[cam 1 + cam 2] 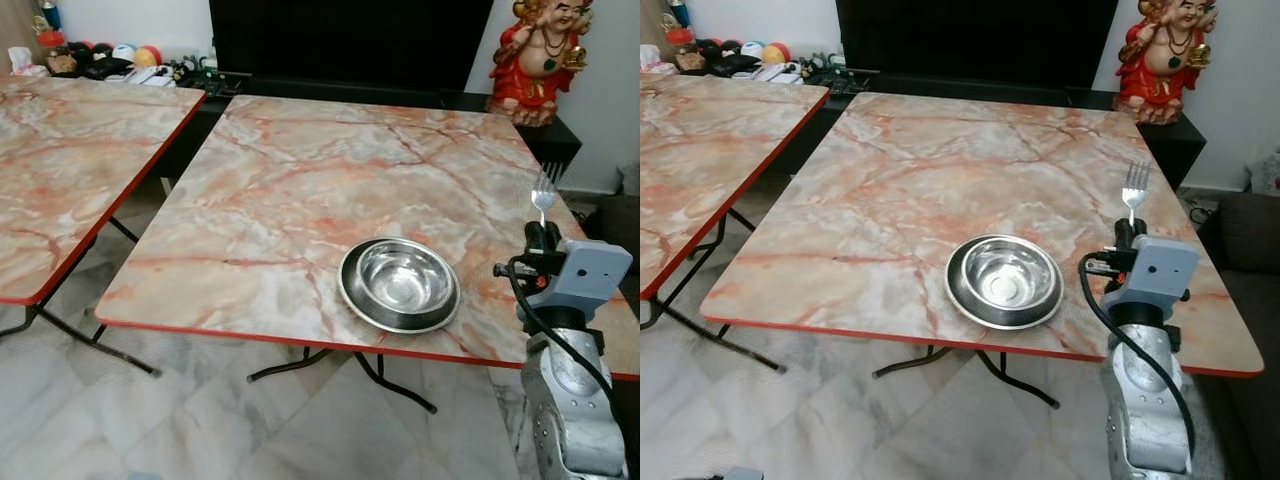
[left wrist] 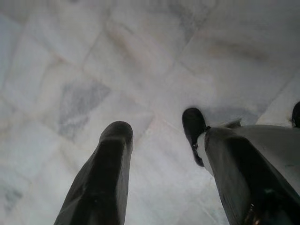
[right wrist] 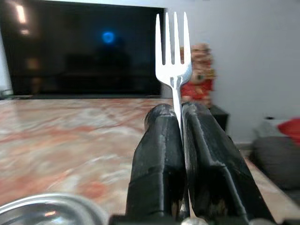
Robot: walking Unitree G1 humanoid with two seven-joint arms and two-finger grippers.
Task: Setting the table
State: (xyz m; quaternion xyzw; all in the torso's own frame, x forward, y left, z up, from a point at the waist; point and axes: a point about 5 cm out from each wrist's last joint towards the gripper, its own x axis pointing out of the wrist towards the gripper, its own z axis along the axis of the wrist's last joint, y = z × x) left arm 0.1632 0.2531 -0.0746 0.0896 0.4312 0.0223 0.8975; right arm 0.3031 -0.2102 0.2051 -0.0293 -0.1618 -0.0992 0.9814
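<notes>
Right gripper [image 3: 180, 110], fingers pinched tight on my fork [image 3: 173, 51], holds it tines-forward just right of the bowl [image 1: 1003, 281] over the table [image 1: 940, 170]. Risk, I judge: the thin handle pivoting, or clipping the bowl rim when lowered.

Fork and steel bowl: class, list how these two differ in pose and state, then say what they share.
The fork lies nearly level, tines forward, clamped in the right gripper; the steel bowl rests flat in a wider steel dish on the marble table. The fork is slim, the bowl round and wide. Both are shiny metal.
</notes>
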